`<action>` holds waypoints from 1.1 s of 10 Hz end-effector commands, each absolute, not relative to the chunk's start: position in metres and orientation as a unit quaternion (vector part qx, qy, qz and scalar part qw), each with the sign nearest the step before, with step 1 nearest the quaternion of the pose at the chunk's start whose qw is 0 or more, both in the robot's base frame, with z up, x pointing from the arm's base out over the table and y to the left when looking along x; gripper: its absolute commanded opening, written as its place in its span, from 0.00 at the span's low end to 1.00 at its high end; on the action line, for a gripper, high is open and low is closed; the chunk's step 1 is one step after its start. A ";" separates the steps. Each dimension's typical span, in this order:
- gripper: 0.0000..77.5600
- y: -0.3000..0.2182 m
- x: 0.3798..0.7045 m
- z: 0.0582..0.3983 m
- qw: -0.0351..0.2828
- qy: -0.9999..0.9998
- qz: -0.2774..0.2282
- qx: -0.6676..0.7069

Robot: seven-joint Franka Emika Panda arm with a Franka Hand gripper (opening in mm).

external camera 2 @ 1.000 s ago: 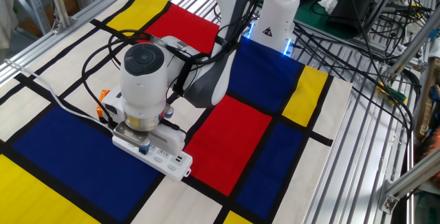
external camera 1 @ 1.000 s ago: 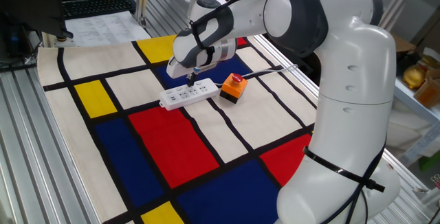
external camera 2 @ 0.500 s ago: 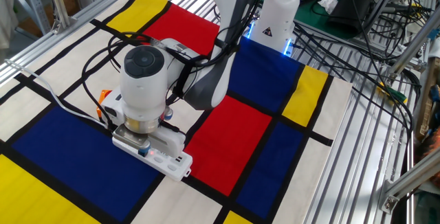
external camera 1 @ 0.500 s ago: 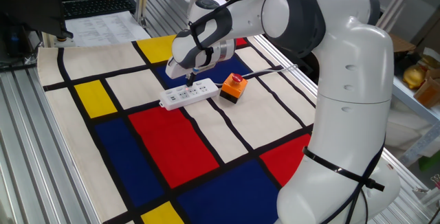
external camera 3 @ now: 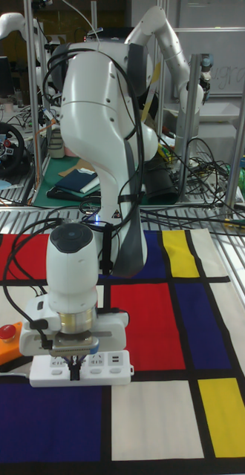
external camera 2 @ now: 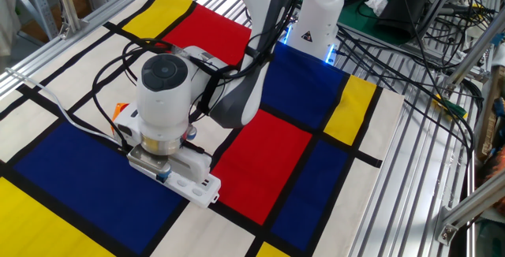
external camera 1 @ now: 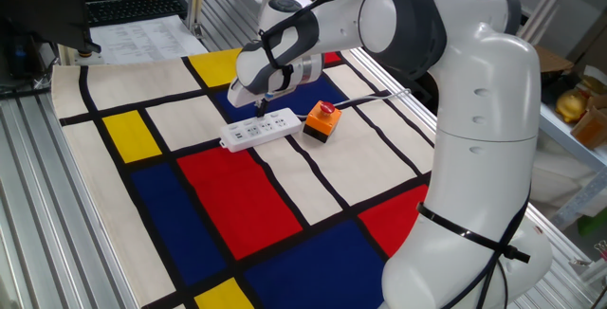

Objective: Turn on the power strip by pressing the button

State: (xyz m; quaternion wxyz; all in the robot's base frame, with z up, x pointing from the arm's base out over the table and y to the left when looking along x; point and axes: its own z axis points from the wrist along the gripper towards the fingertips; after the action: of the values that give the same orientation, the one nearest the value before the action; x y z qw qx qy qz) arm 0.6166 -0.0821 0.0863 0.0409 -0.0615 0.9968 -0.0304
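Note:
The white power strip [external camera 1: 248,133] lies across the coloured mat, with its cord running off from the end by the orange box. In the tall view the power strip [external camera 3: 100,369] sits under my wrist. My gripper [external camera 1: 264,110] points straight down near the strip's middle, and its dark fingertips [external camera 3: 74,367] are together and rest on the top face. From the other side my wrist covers the gripper, and only the power strip [external camera 2: 193,184] shows below it. The button is too small to pick out and seems hidden beneath the fingertips.
An orange-and-black box [external camera 1: 321,121] with a red domed button stands right beside the strip's cord end, and also shows as the box [external camera 3: 5,341] in the tall view. The thin white cord [external camera 2: 71,119] trails across the mat. Metal rails and cables surround the mat.
The gripper has shifted a few pixels along the strip, staying down near its middle. The strip and the box are where they were.

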 end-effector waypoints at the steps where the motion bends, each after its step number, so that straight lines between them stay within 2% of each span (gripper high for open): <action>1: 0.00 -0.089 0.608 0.065 0.027 0.997 -0.026 -0.070; 7: 0.00 -0.077 0.607 0.101 0.004 0.998 -0.032 -0.058; 11: 0.00 -0.074 0.607 0.106 0.005 0.998 -0.031 -0.054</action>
State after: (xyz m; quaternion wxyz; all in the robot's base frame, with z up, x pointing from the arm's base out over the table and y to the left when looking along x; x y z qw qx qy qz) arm 0.6100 -0.0802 0.0900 0.0178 -0.0626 0.9974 -0.0296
